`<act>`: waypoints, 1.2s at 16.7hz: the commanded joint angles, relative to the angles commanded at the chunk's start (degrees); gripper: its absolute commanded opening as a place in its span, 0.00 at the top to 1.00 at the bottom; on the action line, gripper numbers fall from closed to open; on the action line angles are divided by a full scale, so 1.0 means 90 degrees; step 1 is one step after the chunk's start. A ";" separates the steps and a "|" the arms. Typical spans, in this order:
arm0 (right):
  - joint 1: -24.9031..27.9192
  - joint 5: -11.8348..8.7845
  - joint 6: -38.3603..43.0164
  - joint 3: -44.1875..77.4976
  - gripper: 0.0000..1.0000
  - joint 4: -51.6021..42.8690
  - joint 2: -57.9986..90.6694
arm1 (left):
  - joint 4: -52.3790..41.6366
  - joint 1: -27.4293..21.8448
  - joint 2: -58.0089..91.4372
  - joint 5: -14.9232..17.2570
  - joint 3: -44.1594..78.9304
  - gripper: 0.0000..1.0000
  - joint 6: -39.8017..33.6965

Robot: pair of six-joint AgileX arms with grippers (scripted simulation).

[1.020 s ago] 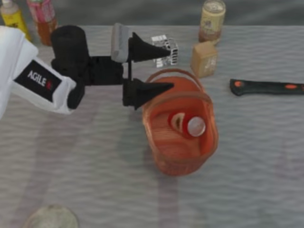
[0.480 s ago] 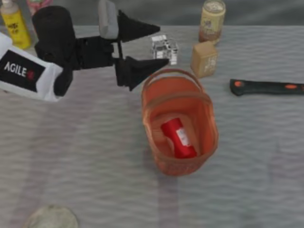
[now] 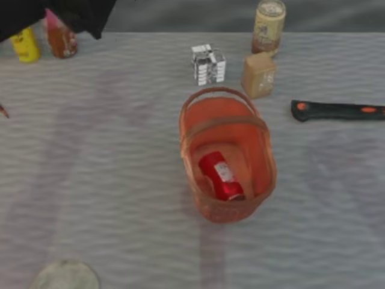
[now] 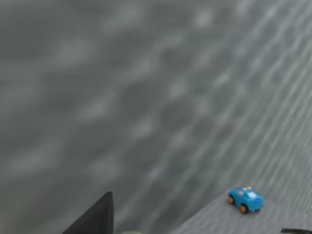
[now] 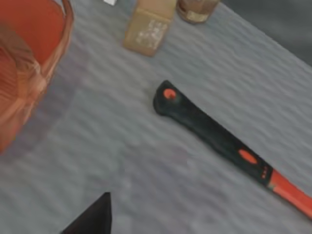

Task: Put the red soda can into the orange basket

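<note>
The red soda can (image 3: 221, 176) lies on its side on the floor of the orange basket (image 3: 272, 174) at the table's middle, untouched by either gripper. My left arm (image 3: 72, 12) is drawn back to the far left corner, mostly out of the top view. My left gripper (image 4: 202, 217) is open and empty, with one dark finger (image 4: 97, 219) showing in the left wrist view. My right gripper (image 5: 195, 229) hangs open over the table right of the basket (image 5: 29, 58), with one finger (image 5: 95, 219) in sight; the top view does not show it.
A black and orange hammer (image 3: 337, 110) lies right of the basket. A tan box (image 3: 258, 74), a jar (image 3: 268, 24) and a silver cube (image 3: 208, 63) stand behind it. A yellow bottle (image 3: 25, 45) and a pink-labelled bottle (image 3: 60, 37) stand far left. A blue toy car (image 4: 245, 199) sits at a table edge.
My open left gripper has pulled away from the basket, up and to the left, almost out of the top view. The can has tipped over and settled flat in the basket.
</note>
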 joint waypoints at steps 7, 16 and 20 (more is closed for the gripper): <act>0.1277 0.0082 -0.2130 0.5214 0.00 -0.3232 0.5187 | -0.2150 0.0623 -0.5018 -0.2670 -0.2648 0.00 0.0044; 0.2395 0.0080 -0.3895 0.9312 0.00 -0.5875 0.9291 | -0.4221 0.0934 -0.8973 -0.4846 -0.5620 0.00 0.0679; 0.2473 0.0074 -0.4009 0.9546 0.00 -0.6044 0.9526 | -0.4365 0.0946 -0.9212 -0.4979 -0.5843 0.00 0.0753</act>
